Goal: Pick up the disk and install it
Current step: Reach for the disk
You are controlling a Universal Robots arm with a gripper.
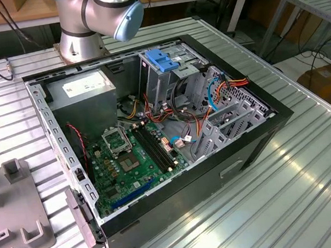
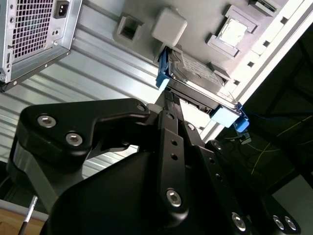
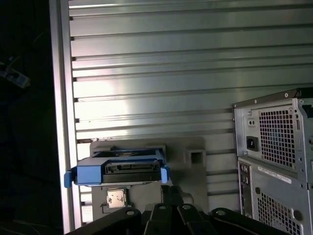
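Scanning the exterior view left to right: grey fixture plate (image 1: 15, 217), then black open tower case (image 1: 172, 129) on the ribbed aluminium table (image 1: 311, 162), blue plastic tab (image 1: 161, 59) topping its silver cage. In the first wrist view the disk (image 3: 129, 166), a flat silver-grey hard drive in a bright blue carrier, sits at that plate directly ahead of the black claw (image 3: 169, 188), touching or just short. Connector end faces the claw, so long axis likely runs away from it. Claw is shut on nothing.
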